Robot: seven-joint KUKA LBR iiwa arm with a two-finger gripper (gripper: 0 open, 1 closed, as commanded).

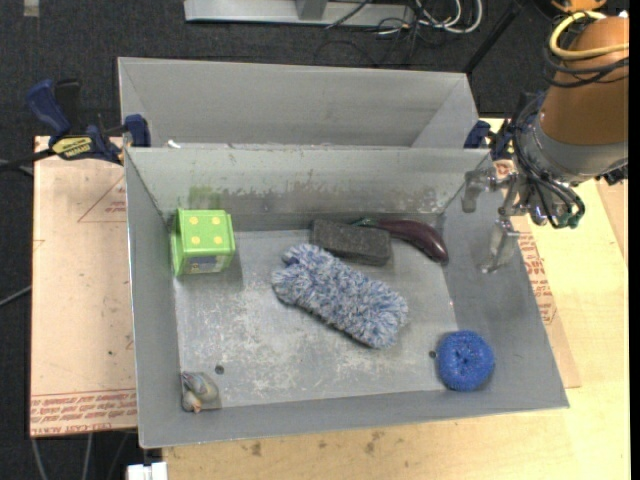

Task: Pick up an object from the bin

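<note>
Woolly blue-and-white mitt (340,293) – the largest loose thing here – lies slantwise in the middle of the grey bin (160,298), touching the sponge block behind it. It looks soft and light. A pinch would likely sink into the pile, so closing across its narrower width near the middle should give the surest hold.

Just behind it, near the back wall, lies a dark grey sponge block (350,240). It is probably light and springy, and best taken across its short sides.

The green dice-patterned cube (205,240) sits in the back left corner against the wall. It looks stiff and flat-faced, so it should be easy to clamp, though the wall crowds one side.

A dark purple aubergine-shaped thing (418,236) lies beside the sponge's right end. It seems smooth and tapered, so it could slip unless taken at its thicker part.

The blue round scrubby ball (465,358) rests alone near the front right corner, close to the wall. It is probably light and giving.

A small greyish figure (198,393) sits in the front left corner – too small to judge further.

The gripper (478,238) hangs by the right wall towards the back, nearest the purple thing but over none of them. Its fingers look spread, with nothing between them.
</note>
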